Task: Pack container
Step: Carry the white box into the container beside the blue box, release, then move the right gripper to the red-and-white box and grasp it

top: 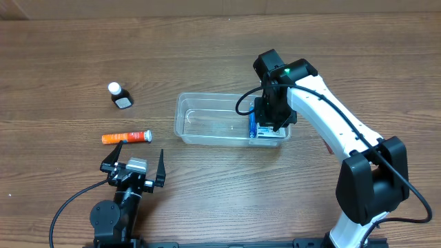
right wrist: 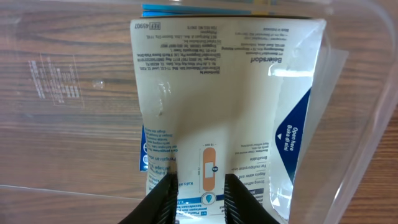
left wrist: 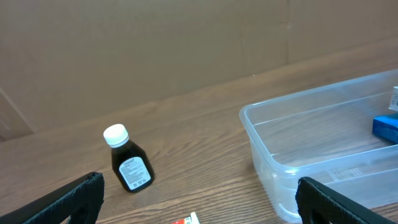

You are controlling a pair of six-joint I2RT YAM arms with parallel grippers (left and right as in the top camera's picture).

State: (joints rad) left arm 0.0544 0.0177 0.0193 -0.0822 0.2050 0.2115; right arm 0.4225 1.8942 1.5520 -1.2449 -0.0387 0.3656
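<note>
With a plaster box (right wrist: pixel 224 93) lying loose under the right gripper (right wrist: pixel 199 186) inside the right end of the clear container (top: pixel 180 118) at mid-table, with the left gripper (top: pixel 135 162) spread open, I judged that a careless move could leave it propped crooked on the blue box (left wrist: pixel 385 127).

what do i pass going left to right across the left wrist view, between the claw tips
bottle -> tube, only its tip showing at the bottom edge -> container
</note>
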